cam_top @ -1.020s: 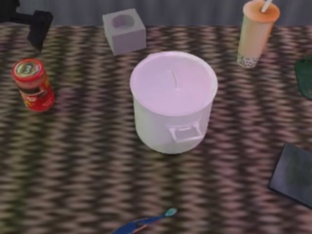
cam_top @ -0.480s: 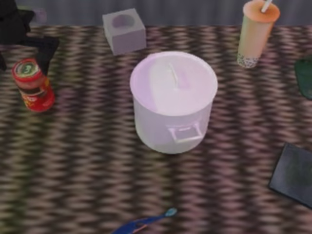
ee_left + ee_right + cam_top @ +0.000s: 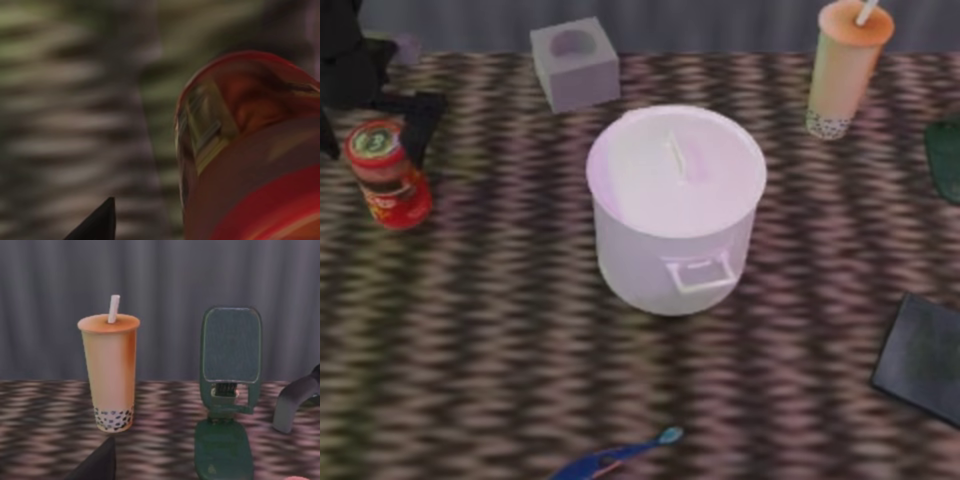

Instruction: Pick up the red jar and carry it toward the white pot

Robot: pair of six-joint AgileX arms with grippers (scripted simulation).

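At the far left edge of the patterned worktop (image 3: 500,330), the red jar (image 3: 388,175) stands upright on the surface, its red-rimmed lid facing up and its yellow-white label showing on the side. The left gripper (image 3: 375,105) sits over and just behind the jar's top, 1 dark finger (image 3: 420,115) reaching down on the jar's right side and another dark part at its left, so the fingers stand spread to either side of the lid; whether they touch the jar cannot be told. In the left wrist view the jar (image 3: 250,150) fills the lower right of the field at close range, with 1 dark fingertip (image 3: 97,225) beside it and a gap between the 2.

The white pot (image 3: 675,210) stands near the worktop's centre, lid on, its rectangular handle turned toward the near edge, well apart from the jar. A small grey cube box (image 3: 574,62) sits behind the pot, and a tall orange cup (image 3: 847,68) with a straw stands at the back right. A dark flat slab (image 3: 923,358) lies at the right edge, and a blue toothbrush-like item (image 3: 615,458) lies at the near edge.

The right arm is parked off the right side; its wrist view takes in the orange cup (image 3: 111,372) and a green folding stand (image 3: 227,390). Whether its gripper is spread or closed cannot be told.
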